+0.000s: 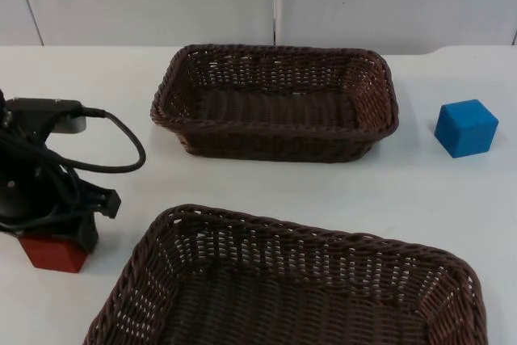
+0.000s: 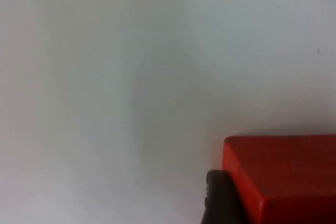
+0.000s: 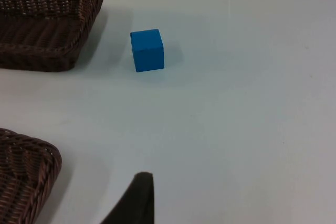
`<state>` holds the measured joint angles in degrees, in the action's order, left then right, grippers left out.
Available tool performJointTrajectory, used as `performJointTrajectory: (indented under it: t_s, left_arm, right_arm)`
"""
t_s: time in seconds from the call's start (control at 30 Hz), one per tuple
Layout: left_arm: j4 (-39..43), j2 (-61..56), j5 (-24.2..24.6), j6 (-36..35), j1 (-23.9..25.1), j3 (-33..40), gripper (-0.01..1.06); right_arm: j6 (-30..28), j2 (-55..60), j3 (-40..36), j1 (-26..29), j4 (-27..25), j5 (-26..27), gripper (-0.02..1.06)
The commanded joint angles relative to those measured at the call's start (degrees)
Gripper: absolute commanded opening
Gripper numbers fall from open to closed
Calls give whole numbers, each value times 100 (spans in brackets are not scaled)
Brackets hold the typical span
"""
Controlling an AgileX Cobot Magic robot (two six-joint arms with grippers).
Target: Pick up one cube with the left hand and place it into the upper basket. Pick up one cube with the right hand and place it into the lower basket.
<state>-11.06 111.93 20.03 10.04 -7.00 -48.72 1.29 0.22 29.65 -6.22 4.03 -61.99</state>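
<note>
Now the left tool (image 1: 58, 240) is down at the near left of the worktop (image 1: 266, 183), on the red cube (image 1: 55, 253); one fingertip (image 2: 220, 198) touches the cube's side, but if it pinches I cannot tell. Blue cube (image 1: 466, 128) sits far right, beside the upper basket (image 1: 276, 103). Lower basket (image 1: 291, 280) is near, approx. centre. Right tool: one fingertip (image 3: 137, 203) above the worktop, state cannot be told.

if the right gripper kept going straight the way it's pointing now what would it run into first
Probably bare white table. In the right wrist view open surface lies ahead of the fingertip; the blue cube sits farther on and slightly to one side, apart from both baskets. Depth is hard to judge, so the cube could be next.
</note>
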Motion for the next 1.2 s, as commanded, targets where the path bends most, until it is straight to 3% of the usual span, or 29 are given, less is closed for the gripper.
performJointTrajectory:
  t_s: [0.0, 0.07, 1.17]
  left_arm:
    - [19, -6, 68, -43, -25, -20, 21]
    - [9, -45, 113, -43, -25, -20, 0]
    - [-22, -2708, 1160, -20, -25, -20, 0]
  right_arm:
    - [-49, -22, -23, 46, -18, 15, 105]
    - [-49, -22, -23, 46, -18, 15, 105]
    - [-49, -22, -23, 46, -18, 15, 105]
